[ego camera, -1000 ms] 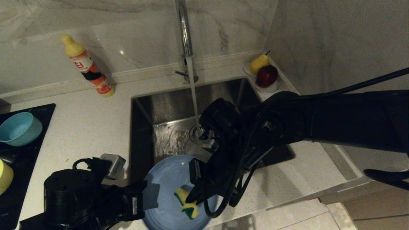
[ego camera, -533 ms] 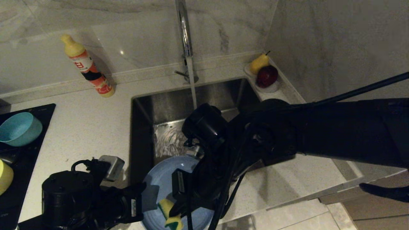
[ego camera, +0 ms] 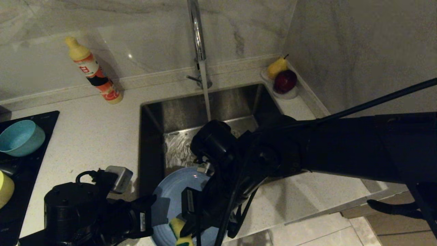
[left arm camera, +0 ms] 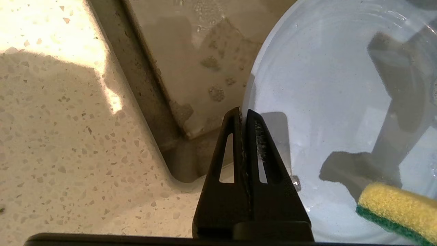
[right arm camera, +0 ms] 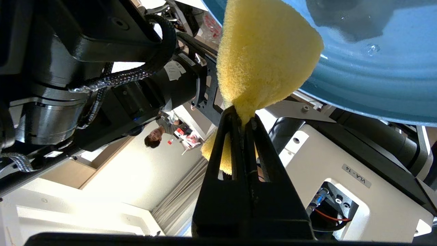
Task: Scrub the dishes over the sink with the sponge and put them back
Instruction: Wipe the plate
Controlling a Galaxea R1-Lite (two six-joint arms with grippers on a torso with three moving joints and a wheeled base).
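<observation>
The periwinkle plate [ego camera: 170, 198] hangs tilted over the near edge of the sink [ego camera: 152, 136]. My left gripper [ego camera: 155, 213] is shut on the plate's left rim, with the rim pinched between the fingertips [left arm camera: 243, 114]. My right gripper [ego camera: 186, 229] is shut on the yellow and green sponge [ego camera: 177, 227] and presses it against the plate's near part. In the right wrist view the squeezed sponge [right arm camera: 266, 54] meets the plate [right arm camera: 375, 68]. A teal bowl [ego camera: 20, 136] and a yellow bowl [ego camera: 5, 188] sit on the black hob [ego camera: 41, 119] at far left.
Water runs from the chrome faucet [ego camera: 198, 41] into the basin. A dish-soap bottle [ego camera: 92, 71] stands by the back wall. A small dish with a pear [ego camera: 276, 66] and a red apple [ego camera: 285, 81] stands in the back right corner. Speckled counter [ego camera: 95, 136] lies left of the sink.
My right gripper has dragged the sponge leftward across the plate toward its near left edge. The left gripper and the plate have stayed put.
</observation>
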